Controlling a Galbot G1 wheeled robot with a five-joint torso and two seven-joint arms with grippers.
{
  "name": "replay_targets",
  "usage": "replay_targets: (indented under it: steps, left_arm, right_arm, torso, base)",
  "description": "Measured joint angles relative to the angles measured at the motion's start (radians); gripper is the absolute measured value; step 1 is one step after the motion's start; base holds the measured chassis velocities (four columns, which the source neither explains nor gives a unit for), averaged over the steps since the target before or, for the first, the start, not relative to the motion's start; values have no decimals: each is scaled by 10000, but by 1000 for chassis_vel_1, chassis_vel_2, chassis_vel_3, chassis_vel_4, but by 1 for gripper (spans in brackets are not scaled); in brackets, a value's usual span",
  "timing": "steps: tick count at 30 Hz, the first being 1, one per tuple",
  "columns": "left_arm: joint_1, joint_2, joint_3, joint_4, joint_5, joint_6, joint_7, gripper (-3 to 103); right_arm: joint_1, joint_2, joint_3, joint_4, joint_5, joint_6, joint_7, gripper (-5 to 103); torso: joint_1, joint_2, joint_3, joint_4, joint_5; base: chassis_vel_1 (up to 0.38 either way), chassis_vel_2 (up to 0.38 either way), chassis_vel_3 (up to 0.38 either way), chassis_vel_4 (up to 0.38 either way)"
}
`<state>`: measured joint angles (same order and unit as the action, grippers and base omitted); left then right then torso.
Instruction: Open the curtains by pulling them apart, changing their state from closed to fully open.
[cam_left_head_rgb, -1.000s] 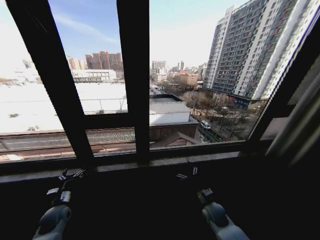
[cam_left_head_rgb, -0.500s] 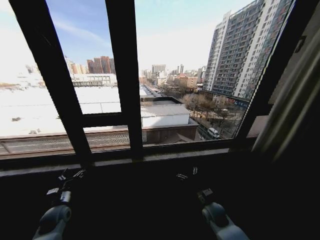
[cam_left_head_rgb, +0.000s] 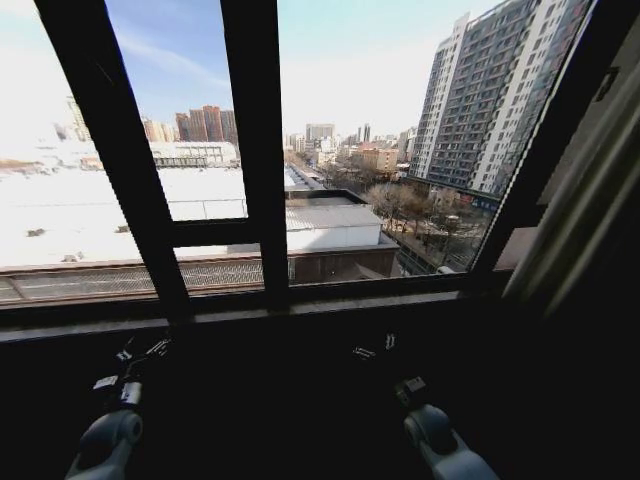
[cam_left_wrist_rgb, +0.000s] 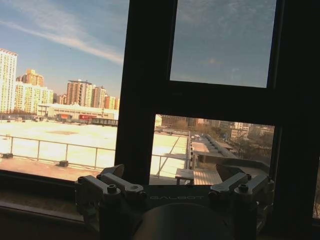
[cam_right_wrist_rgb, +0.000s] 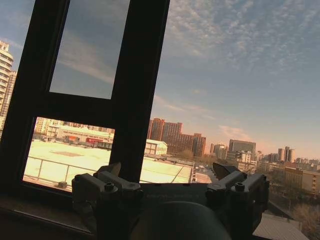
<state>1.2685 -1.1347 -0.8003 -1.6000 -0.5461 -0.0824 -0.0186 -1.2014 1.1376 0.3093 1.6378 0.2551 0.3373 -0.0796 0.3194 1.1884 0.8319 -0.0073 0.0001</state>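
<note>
A curtain (cam_left_head_rgb: 580, 230) hangs bunched in grey-cream vertical pleats at the far right of the head view, beside the black window frame (cam_left_head_rgb: 255, 150). The glass in front of me is uncovered and shows the city outside. My left gripper (cam_left_head_rgb: 140, 352) sits low at the left, below the sill, and is open with nothing between its fingers; the left wrist view shows that gripper (cam_left_wrist_rgb: 170, 172) facing the frame bars. My right gripper (cam_left_head_rgb: 375, 348) is low at the centre right and also open and empty; the right wrist view has this gripper (cam_right_wrist_rgb: 167, 170) facing the glass. Neither touches the fabric.
A pale window sill (cam_left_head_rgb: 300, 308) runs across below the glass, with a dark wall under it. Thick black frame bars (cam_left_head_rgb: 110, 160) split the window into panes. Both arms' grey forearms (cam_left_head_rgb: 105, 445) rise from the lower edge.
The whole head picture has slid sideways a little and back, so the camera has moved. Both grippers hold the same place and stay open.
</note>
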Motion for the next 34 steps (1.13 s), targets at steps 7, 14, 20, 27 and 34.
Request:
replay_targets:
  steps: [7,14,20,27,34]
  left_arm:
    - [-4,0,1,-1,0,0,0,100]
    - [-4,0,1,-5,0,0,1,100]
    - [-3,0,1,-5,0,0,0,100]
    - [-4,0,1,-5,0,0,0,100]
    - [1,0,0,-4,0,0,0,100]
  right_arm:
    - [4,0,0,-1,0,0,0,100]
    - [5,0,1,0,0,0,0,100]
    - [3,0,0,0,0,0,0,100]
    - [4,0,0,-1,0,0,0,100]
    - [0,0,0,0,0,0,0,100]
  torso:
    - [23,-14,10,-1,1]
    - [14,-11,5,-1,-1]
    - [14,-11,6,1,0]
    - [13,-9,6,-1,-1]
    - [-2,3,-1,1,-2]
  base:
    - [11,-8,-22,12]
    - [26,-35,-31,30]
    - [168,-136,-171,126]
    - [215,-232,-224,238]
    - [187,-205,-163,181]
